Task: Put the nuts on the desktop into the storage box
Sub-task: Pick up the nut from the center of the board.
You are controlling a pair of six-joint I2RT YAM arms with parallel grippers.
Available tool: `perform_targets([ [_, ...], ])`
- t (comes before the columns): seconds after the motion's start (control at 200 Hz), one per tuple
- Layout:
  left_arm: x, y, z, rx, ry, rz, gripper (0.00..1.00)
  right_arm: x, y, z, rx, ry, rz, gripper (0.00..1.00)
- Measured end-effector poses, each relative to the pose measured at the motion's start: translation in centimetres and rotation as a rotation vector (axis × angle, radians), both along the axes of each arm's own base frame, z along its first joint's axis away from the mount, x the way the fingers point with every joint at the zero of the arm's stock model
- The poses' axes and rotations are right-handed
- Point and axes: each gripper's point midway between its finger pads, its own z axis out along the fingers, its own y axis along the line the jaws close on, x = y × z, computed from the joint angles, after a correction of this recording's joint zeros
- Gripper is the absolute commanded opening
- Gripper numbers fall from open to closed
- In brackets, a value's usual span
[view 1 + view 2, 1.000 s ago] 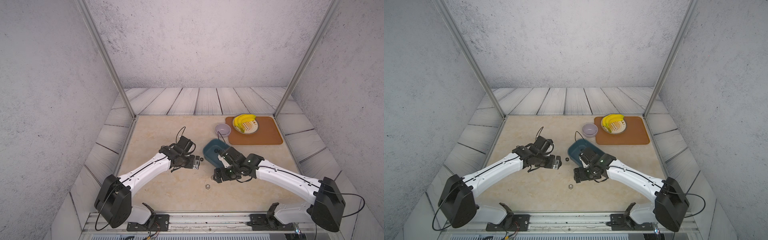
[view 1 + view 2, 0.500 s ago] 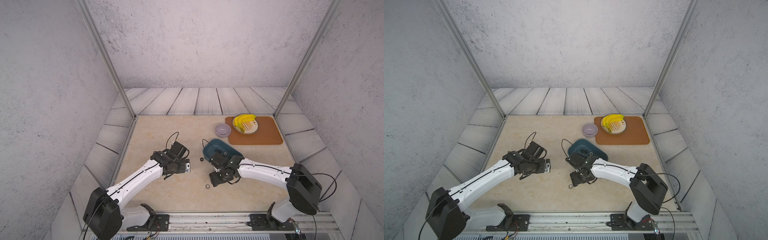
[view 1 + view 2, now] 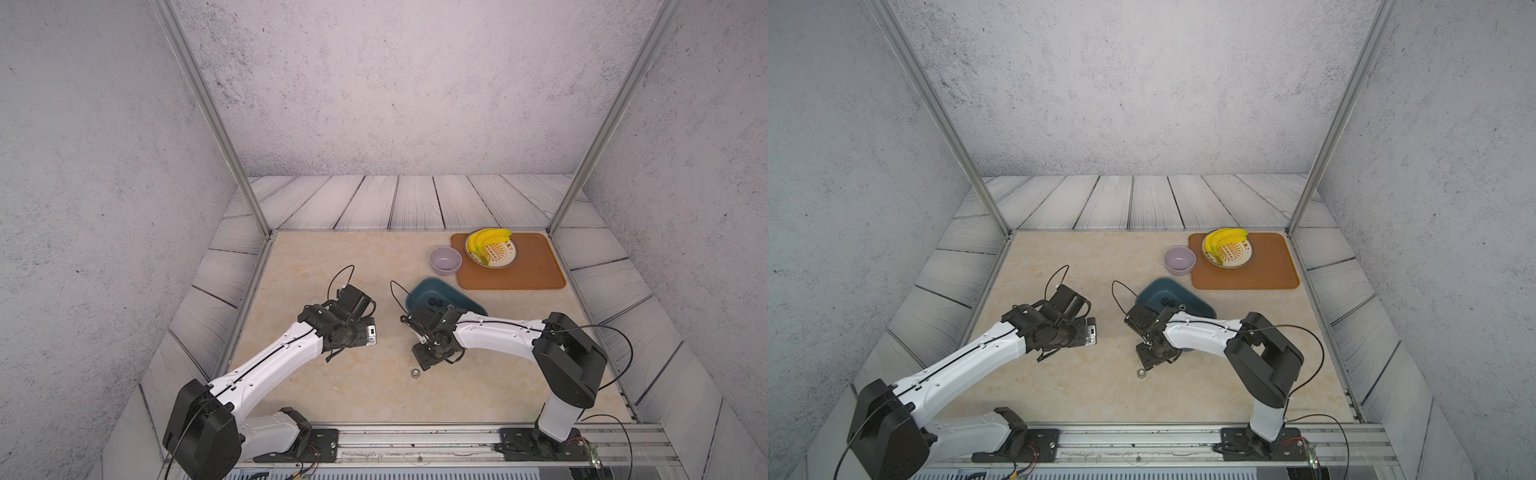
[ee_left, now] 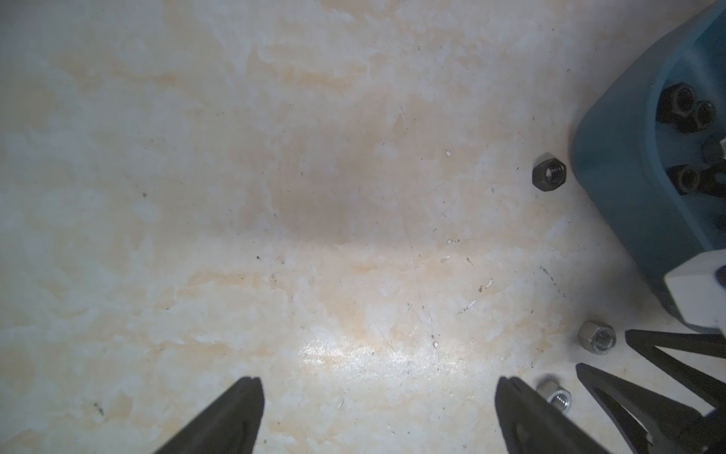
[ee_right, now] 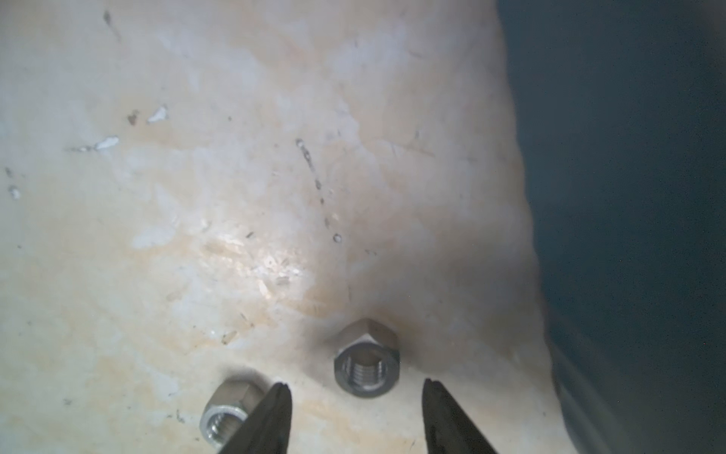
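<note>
Pick-up was in hand: the right fingers [image 5: 275,416] stood half open astride a nut [image 5: 366,367] on the counter [image 5: 196,196], not yet gripping. The left fingers [image 4: 235,416] gaped wide, empty. Next probably needed a pinch, then carrying to the box [image 3: 422,291], just right of centre in a top view.

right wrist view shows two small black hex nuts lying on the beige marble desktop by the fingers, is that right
Only the colour is wrong. In the right wrist view both are silvery grey hexagonal metal nuts: one nut and the other nut lie on the beige marble desktop by the black fingers.
</note>
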Motion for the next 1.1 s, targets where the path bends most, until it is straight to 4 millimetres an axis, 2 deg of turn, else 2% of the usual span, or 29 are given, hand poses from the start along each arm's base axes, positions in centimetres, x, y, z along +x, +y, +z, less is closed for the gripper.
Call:
perform_targets([
  [0.09,-0.2,0.1,0.1,-0.007,-0.007,0.0,0.98,0.3,0.1,-0.4,-0.009,-0.008,0.014,0.51],
  [0.245,-0.3,-0.1,-0.1,-0.024,-0.004,-0.007,0.98,0.7,0.4,-1.0,-0.032,-0.006,0.032,0.37],
  [0.32,-0.3,-0.2,-0.1,-0.026,-0.004,-0.008,0.98,0.8,0.5,-1.0,-0.033,-0.007,0.033,0.36],
  [0.45,-0.3,-0.2,0.0,-0.03,-0.007,-0.008,0.98,0.8,0.4,-1.0,-0.036,-0.008,0.038,0.2],
  [0.696,-0.6,-0.4,-0.2,-0.042,0.003,-0.02,0.99,0.5,0.3,-0.3,-0.053,0.013,0.044,0.21],
  [0.861,-1.0,-1.5,0.1,-0.095,0.003,-0.08,0.98,0.8,0.8,2.6,-0.042,0.011,0.046,0.22],
  [1.101,-1.3,-2.4,0.9,-0.164,-0.037,-0.132,0.98,1.8,1.2,9.6,0.027,-0.057,0.055,0.21],
])
